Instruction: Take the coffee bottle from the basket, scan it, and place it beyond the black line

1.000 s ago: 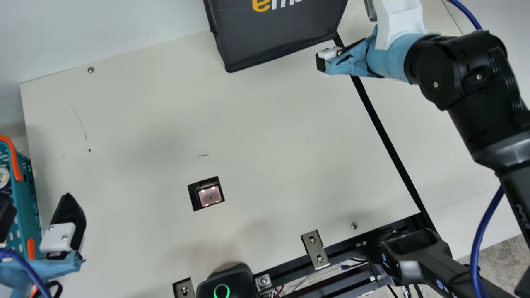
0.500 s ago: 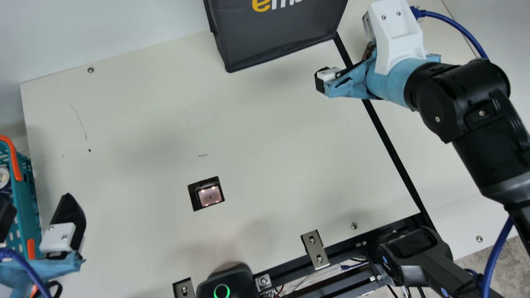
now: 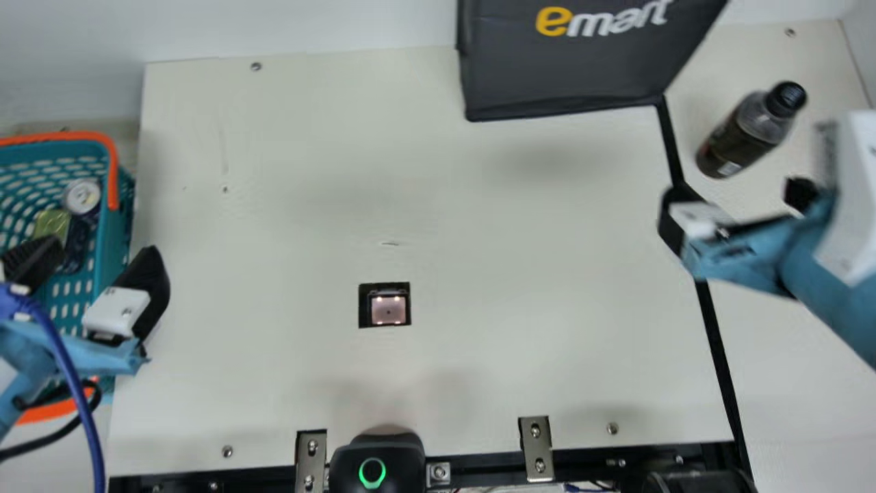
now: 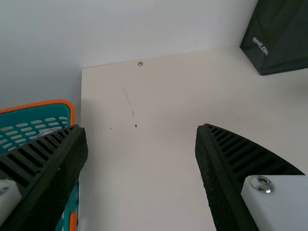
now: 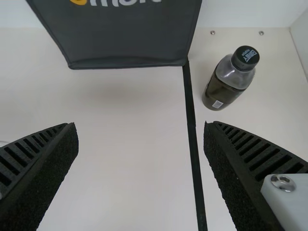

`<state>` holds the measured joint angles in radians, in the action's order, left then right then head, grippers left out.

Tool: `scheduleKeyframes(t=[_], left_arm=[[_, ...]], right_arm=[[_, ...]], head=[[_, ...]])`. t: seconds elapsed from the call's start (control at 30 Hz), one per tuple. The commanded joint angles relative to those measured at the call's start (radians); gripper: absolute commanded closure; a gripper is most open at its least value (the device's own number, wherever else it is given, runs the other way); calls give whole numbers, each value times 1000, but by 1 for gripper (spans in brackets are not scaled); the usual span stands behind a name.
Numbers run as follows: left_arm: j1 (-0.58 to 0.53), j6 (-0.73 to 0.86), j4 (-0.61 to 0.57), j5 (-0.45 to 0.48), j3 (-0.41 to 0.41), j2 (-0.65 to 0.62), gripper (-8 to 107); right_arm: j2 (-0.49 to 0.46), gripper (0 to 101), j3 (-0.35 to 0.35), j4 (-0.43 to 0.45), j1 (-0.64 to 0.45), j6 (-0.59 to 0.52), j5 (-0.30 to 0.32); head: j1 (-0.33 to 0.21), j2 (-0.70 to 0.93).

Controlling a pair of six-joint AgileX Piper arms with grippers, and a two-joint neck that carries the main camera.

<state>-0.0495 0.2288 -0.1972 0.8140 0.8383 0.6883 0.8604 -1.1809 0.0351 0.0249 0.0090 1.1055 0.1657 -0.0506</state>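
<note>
Coffee bottle: The coffee bottle (image 3: 742, 137), dark-capped and apparently upright, stands beyond the black line (image 3: 715, 335) near the dark bag (image 3: 582, 75), touched by neither claw.
Right claw: The right claw (image 5: 139, 127) is released and empty, its 2 fingers spread wide over the black line, near the bottle.
Left claw: The left claw (image 4: 140, 129) is also released, gripping nothing at the side of the counter (image 3: 520, 274) by the teal basket (image 3: 118, 233).
Scanner: A lit scanner window (image 3: 389, 309) sits in the counter with nothing over it. Whether the bottle's scan registered, the pictures cannot tell; the order of the job suggests that step is past.
Progress: Removal from the basket and placement appear complete. What is left, by this reading, is at most for the right arm to pull clear without brushing the bottle.
Main view: It takes in the scanner window and the basket's contents, including a can (image 3: 82, 196), details missing from the right wrist view.
Right wrist view: It gives the ribbed faces of the right claw's 2 fingers, plainly apart, a detail the main view lacks.
</note>
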Motion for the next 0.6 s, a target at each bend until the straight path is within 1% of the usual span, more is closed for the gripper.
scheduleKeyframes(t=[0.0,0.13,0.2,0.27,0.57], left_arm=[[2,-16,15,49,43,5,9],[6,-49,47,119,107,17,9],[8,-66,62,154,139,24,9],[10,-83,78,189,172,30,9],[19,-158,148,347,317,58,9]], right_arm=[[-46,10,-12,-7,-4,-17,43],[-116,10,-37,-21,-13,-48,107],[-103,10,-38,-21,-14,-46,96],[-121,10,-40,-23,-14,-49,117],[-122,10,-40,-23,-14,-49,116]], head=[[-27,23],[-27,23],[-27,23],[-27,23],[-27,23]])
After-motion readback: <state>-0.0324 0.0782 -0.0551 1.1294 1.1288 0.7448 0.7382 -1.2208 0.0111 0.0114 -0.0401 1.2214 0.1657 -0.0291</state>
